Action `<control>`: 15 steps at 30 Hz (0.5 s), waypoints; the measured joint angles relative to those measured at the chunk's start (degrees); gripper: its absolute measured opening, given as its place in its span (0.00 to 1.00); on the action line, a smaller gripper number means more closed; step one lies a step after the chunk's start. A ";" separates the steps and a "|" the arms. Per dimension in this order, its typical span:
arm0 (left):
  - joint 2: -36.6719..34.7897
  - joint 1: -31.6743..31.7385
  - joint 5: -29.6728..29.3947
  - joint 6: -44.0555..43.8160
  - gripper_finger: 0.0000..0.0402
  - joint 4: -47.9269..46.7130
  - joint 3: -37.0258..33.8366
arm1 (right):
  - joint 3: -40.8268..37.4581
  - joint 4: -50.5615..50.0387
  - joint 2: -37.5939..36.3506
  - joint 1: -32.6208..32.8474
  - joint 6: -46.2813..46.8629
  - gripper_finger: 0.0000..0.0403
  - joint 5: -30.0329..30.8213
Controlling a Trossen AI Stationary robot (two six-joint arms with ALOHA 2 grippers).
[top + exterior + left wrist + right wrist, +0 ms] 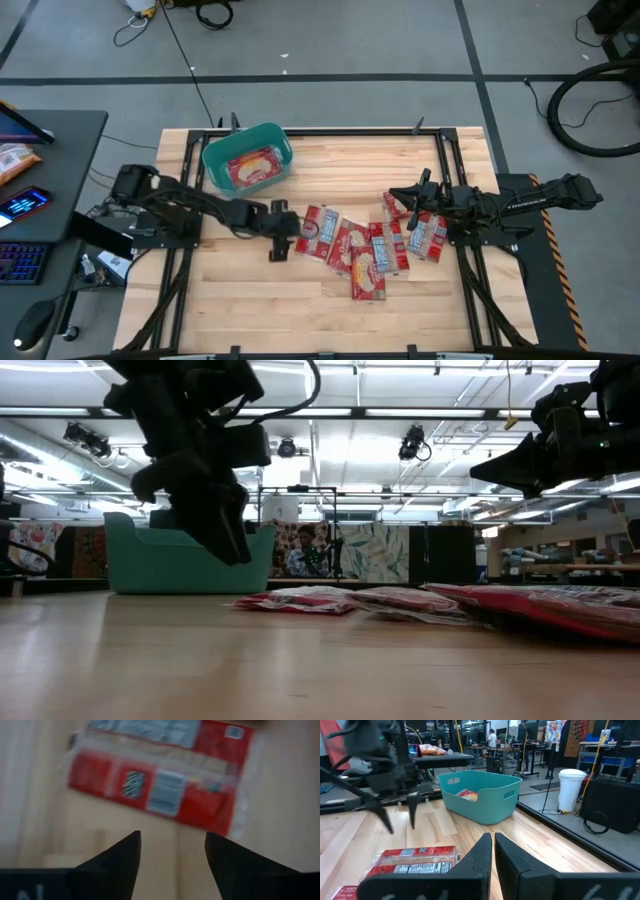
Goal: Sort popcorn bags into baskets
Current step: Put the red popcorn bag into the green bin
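Popcorn bags (355, 248) overlapping; left gripper (280, 243), jaws spread, just beside nearest bag (160, 785). Could snag two.

Pretty sure I'm driving this thing in a big open robotics lab or workshop space. Grey concrete floor (330, 40) with taped lines and loose cables (590, 95) lying around, exposed ceiling with long strip lights (400, 412) and cameras hung on a rail. The wooden table (250, 310) sits in a metal frame, and beside it there's a dark desk (60, 150) with a glowing keyboard. Farther back I see more workbenches, a white bin (571, 787) and a person (492, 737) standing around.
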 joint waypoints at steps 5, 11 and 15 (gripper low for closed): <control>5.02 -4.19 -3.85 0.16 0.62 0.39 3.69 | 0.01 0.30 0.01 0.02 -0.02 0.06 0.00; 9.15 -8.08 -5.47 0.89 0.64 0.97 6.72 | 0.01 0.42 0.00 0.02 -0.02 0.06 0.00; 10.19 -9.31 -5.88 2.67 0.64 3.18 6.88 | 0.01 0.46 0.02 0.00 -0.02 0.06 0.00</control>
